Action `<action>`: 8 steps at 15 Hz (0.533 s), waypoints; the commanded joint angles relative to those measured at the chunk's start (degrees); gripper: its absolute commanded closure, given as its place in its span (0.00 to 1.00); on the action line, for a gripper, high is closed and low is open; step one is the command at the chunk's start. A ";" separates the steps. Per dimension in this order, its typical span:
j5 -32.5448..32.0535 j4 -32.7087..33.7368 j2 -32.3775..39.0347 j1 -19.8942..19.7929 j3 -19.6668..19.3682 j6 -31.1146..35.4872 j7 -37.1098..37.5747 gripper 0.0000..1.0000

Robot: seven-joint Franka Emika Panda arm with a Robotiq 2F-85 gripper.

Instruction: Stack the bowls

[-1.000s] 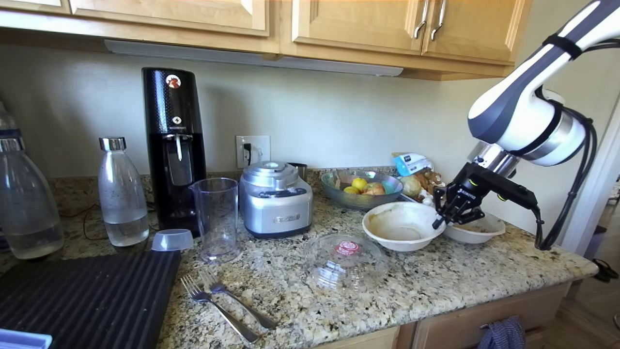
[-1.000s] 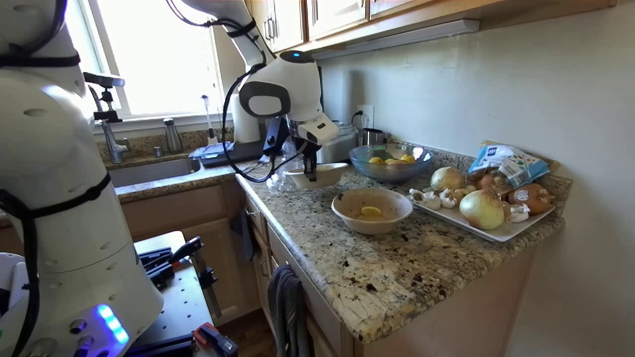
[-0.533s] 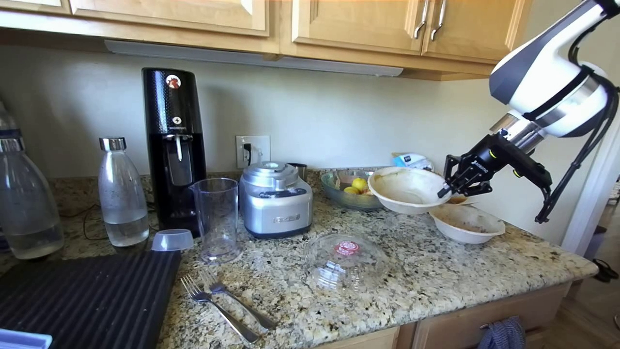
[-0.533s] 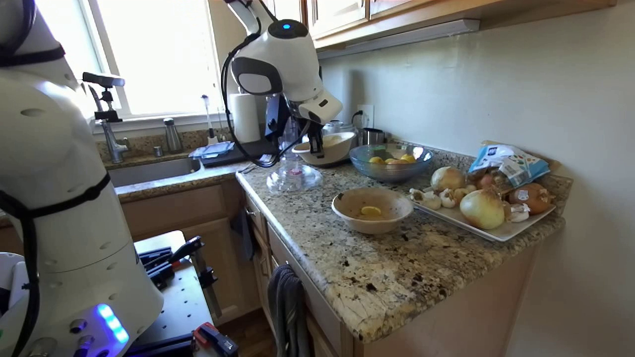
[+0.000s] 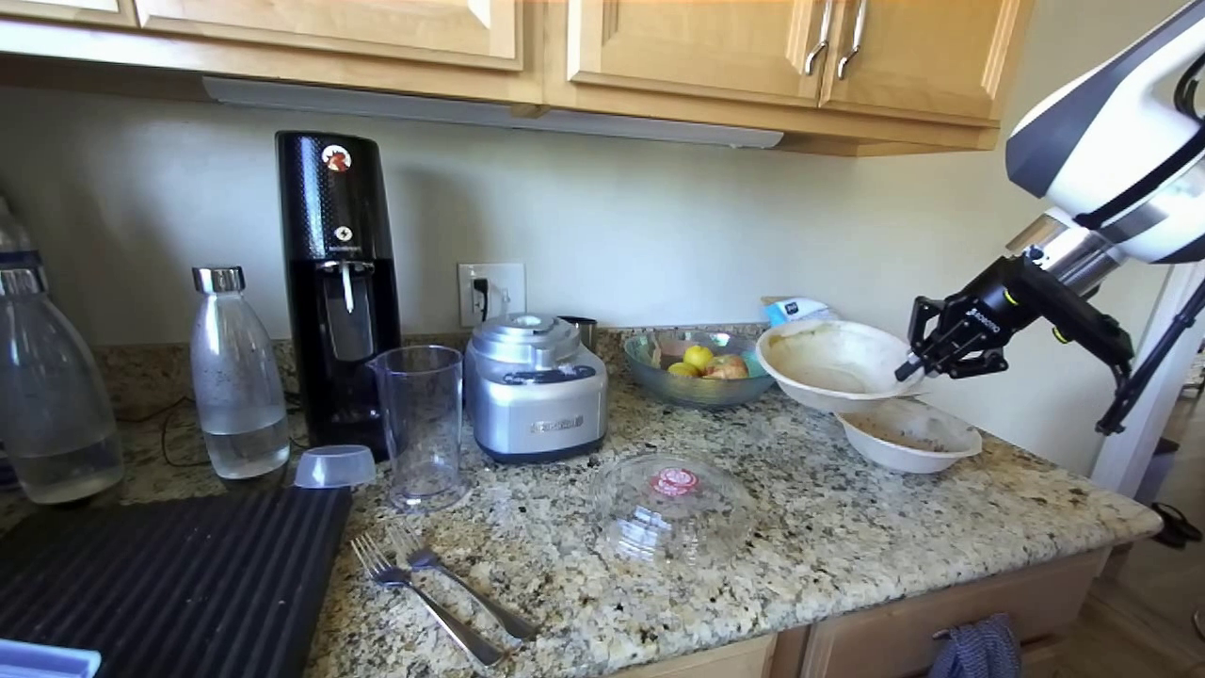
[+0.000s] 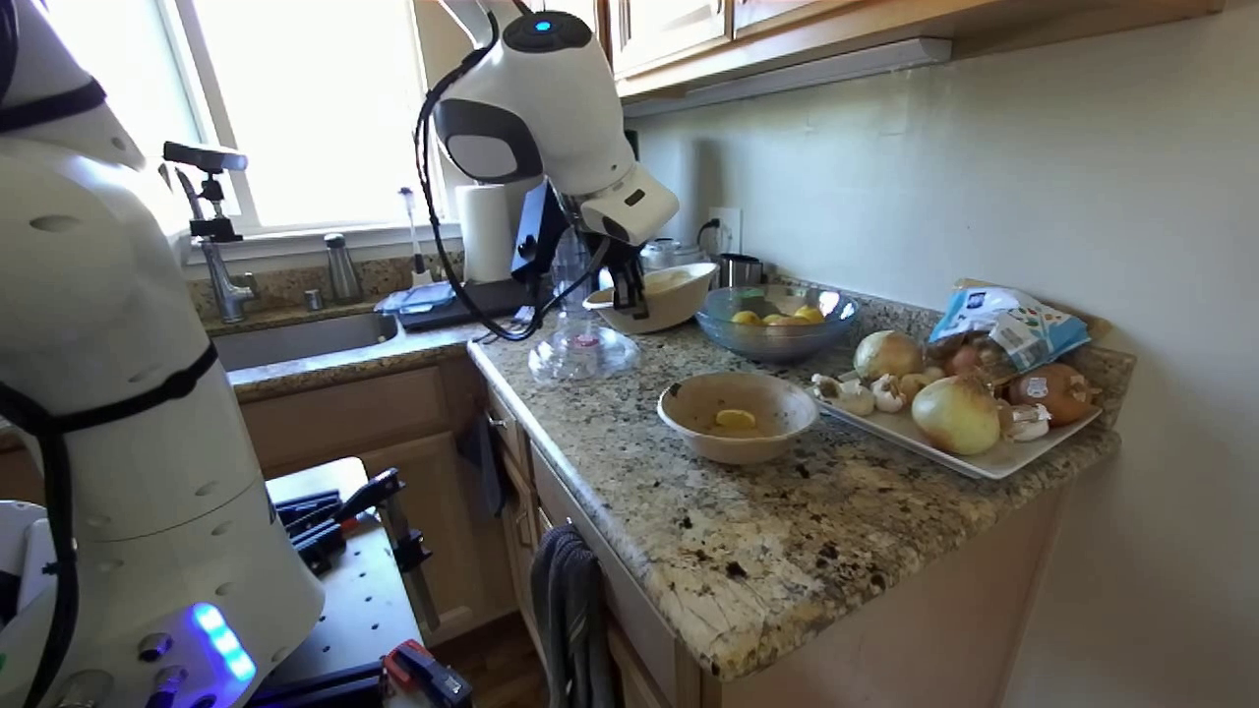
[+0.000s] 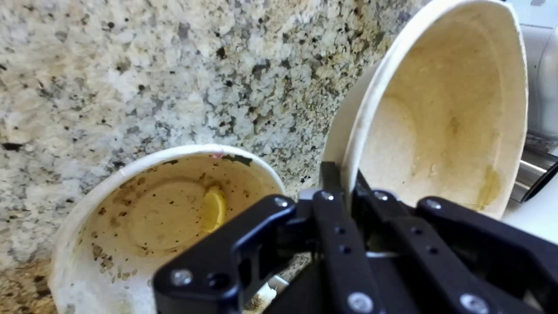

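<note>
Nearest in the wrist view, the gripper (image 7: 344, 181) is clamped on the rim of the held bowl (image 7: 444, 104); this view makes plain that a fingertip lies on each side of the bowl's wall, a detail too small to read in the exterior views. The held bowl hangs tilted in the air, its tan inside stained with brown. Beyond it the lower bowl (image 7: 161, 218) sits upright on the granite countertop (image 7: 174, 78), a lemon wedge (image 7: 214, 209) in its speckled bottom. In an exterior view the held bowl (image 5: 833, 363) overlaps the edge of the lower bowl (image 5: 908, 457), but the wrist view shows stone between them, the two standing apart. Just beside the lower bowl, an exterior view brings out a white tray (image 6: 998, 462) bearing onions (image 6: 954, 415) and garlic (image 6: 854, 396). A glass bowl (image 5: 692, 389) of fruit (image 5: 698, 356), farther back, appears in both exterior views. Farther along the stone, in an exterior view, come a clear dome (image 5: 673, 527) with a red label (image 5: 675, 482), a silver food processor (image 5: 537, 405), two forks (image 5: 452, 621) and a tall black machine (image 5: 339, 207). Farthest off, an exterior view alone gives the sink (image 6: 295, 349) and the bright window (image 6: 305, 118).
</note>
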 commanded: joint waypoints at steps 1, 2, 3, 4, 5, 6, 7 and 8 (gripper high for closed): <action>-0.06 -0.46 -0.33 -0.04 -0.02 0.00 0.00 0.93; -0.08 -0.67 -0.52 -0.04 -0.03 0.00 0.00 0.93; -0.09 -0.73 -0.56 -0.04 -0.03 0.00 0.00 0.93; -0.10 -0.74 -0.56 -0.04 -0.03 0.00 0.00 0.93; -0.10 -0.74 -0.56 -0.04 -0.03 0.00 0.00 0.93; -0.11 -0.74 -0.56 -0.04 -0.03 0.00 0.00 0.93; -0.11 -0.75 -0.56 -0.04 -0.03 0.00 0.00 0.95; -0.18 -0.78 -0.55 -0.24 -0.17 0.14 0.10 0.96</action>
